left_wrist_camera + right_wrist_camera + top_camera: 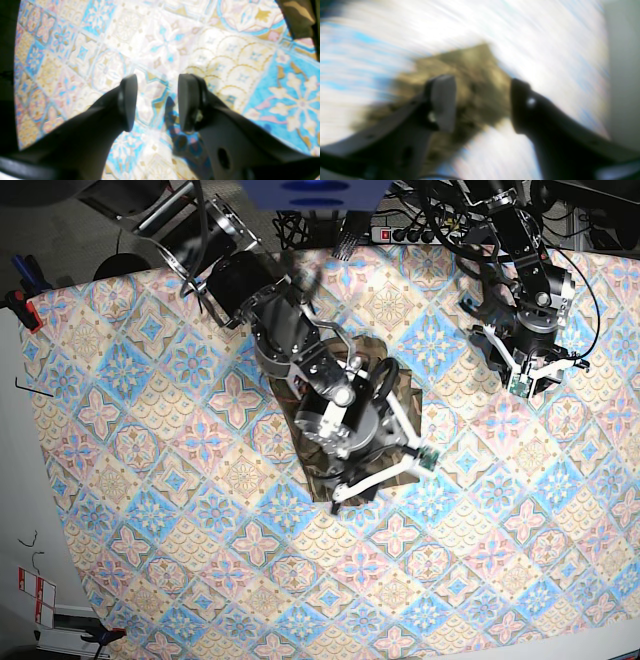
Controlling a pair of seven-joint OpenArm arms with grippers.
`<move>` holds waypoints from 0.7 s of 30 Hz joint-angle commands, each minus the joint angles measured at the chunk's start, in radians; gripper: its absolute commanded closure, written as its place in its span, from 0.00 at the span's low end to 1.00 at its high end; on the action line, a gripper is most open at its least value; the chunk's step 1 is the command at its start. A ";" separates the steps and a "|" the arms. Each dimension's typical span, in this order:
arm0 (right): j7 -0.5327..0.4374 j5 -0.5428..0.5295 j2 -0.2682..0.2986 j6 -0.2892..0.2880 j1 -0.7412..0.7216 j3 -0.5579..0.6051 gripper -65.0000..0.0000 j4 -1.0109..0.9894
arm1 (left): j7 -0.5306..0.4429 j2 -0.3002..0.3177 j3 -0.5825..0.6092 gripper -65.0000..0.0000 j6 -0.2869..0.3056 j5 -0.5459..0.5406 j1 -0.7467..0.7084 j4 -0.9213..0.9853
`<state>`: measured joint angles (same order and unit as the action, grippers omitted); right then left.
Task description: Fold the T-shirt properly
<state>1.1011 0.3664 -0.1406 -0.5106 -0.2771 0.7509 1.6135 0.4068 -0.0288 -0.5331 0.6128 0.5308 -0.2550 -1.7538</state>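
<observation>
The camouflage T-shirt [322,477] lies as a small folded bundle at the middle of the table, mostly hidden under my right arm [300,350]. The right wrist view is motion-blurred. There my right gripper [482,100] stands open just above the T-shirt [475,65], with the olive and brown cloth showing in the gap between its fingers. My left arm [525,310] is at the back right, away from the shirt. My left gripper [157,100] is open over bare tablecloth [160,45] with nothing between its fingers. A corner of the T-shirt [297,17] shows at the top right of the left wrist view.
The blue, pink and cream tile-patterned tablecloth [150,480] covers the whole table. A power strip [405,232] and cables lie beyond the left edge. A red clamp [18,300] holds the cloth at the left edge.
</observation>
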 commanded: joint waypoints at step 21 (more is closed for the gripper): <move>-0.167 0.093 0.054 0.013 0.060 -0.060 0.93 -0.399 | -0.019 0.007 0.101 0.59 -0.006 -0.005 0.009 -0.004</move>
<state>0.9348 0.4644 -0.0742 -0.4957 -0.1997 0.6926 1.2022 0.4038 -0.0303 -0.4313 0.6186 0.5335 -0.2523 -1.7435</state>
